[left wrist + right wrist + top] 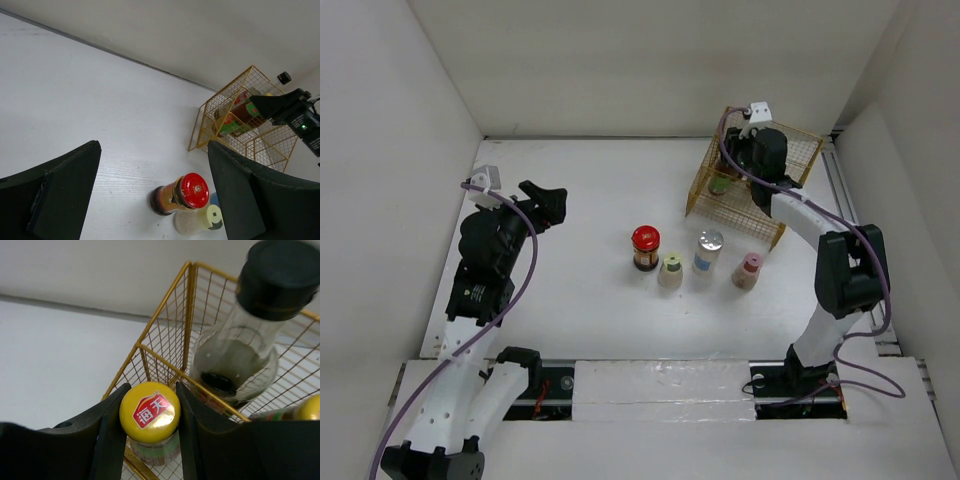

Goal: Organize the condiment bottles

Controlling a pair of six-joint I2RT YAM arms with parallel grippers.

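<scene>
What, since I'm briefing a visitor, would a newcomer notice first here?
The yellow wire basket at the far right, where the right hand grips a yellow-capped bottle beside a black-capped clear glass bottle. Next, the row mid-table: a red-lidded jar, a green-topped shaker, a silver-topped shaker and a pink-topped shaker. The left hand hangs open at the left.
</scene>
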